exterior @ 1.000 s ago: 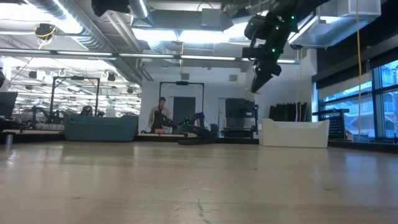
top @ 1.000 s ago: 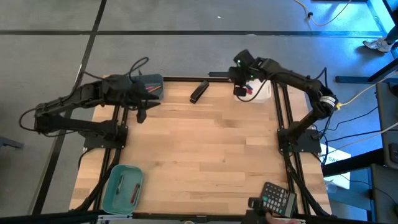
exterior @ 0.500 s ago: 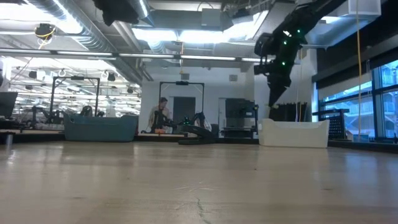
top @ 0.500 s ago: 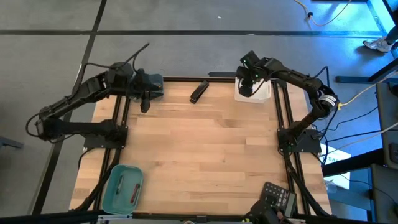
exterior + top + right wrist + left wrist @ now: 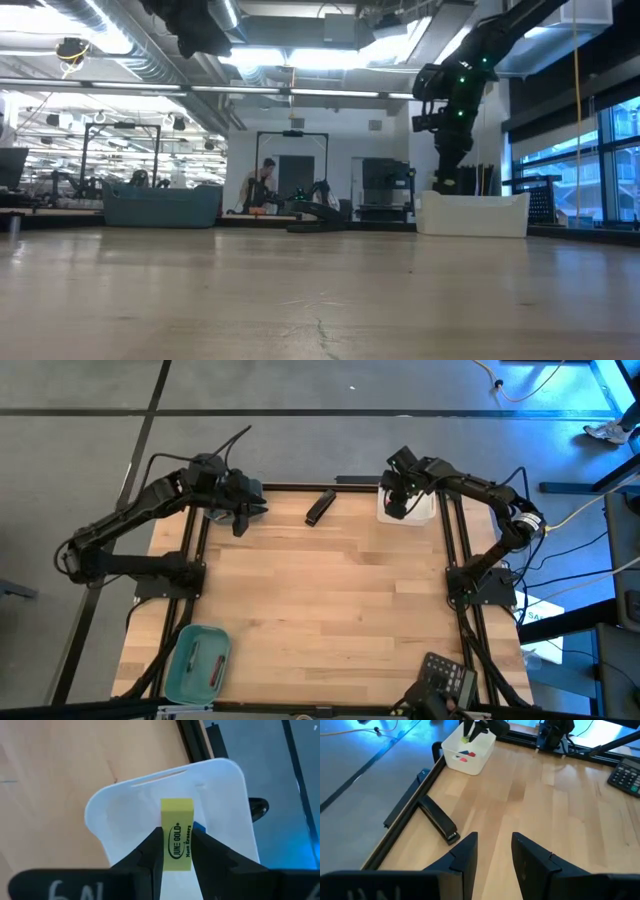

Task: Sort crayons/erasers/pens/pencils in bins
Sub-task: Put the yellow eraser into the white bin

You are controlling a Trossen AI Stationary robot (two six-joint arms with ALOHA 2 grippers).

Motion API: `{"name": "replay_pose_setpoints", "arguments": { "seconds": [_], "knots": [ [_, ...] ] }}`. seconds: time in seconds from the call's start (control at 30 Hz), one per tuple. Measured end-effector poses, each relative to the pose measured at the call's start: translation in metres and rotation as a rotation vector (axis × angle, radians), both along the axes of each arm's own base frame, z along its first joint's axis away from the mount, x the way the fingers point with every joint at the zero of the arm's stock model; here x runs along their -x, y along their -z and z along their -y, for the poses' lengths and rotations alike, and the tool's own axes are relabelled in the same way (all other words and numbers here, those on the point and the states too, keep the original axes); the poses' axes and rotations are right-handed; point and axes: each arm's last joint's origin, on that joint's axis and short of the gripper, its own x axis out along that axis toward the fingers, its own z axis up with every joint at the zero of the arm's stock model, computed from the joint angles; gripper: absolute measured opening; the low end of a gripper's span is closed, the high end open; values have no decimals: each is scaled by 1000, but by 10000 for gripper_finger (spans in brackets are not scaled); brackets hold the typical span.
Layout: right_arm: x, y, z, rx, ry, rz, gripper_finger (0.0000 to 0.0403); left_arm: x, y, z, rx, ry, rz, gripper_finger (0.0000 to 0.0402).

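One yellow eraser (image 5: pixel 177 834) is hanging pinched in the right gripper (image 5: pixel 175 845) directly over the white bin (image 5: pixel 220 805); releasing low and centred should be keeping it inside. Left gripper (image 5: pixel 492 851) is waiting, fingers apart, empty.

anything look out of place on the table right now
The black stapler lies loose and askew near the far edge between the bins, belonging to none. The calculator sits at the near right corner. Otherwise orderly: the right gripper holds a yellow eraser over the white bin.
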Motion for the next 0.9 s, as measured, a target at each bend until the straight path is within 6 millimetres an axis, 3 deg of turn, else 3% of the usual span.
{"name": "replay_pose_setpoints", "arguments": {
  "seconds": [0.47, 0.9],
  "knots": [
    [6, 2, 13, 8, 54, 53, 94, 6, -1, -7, 2, -26, 7, 111],
    [8, 52, 39, -120, 186, -10, 94, 9, -2, -8, -51, -75, -7, 111]
  ]
}}
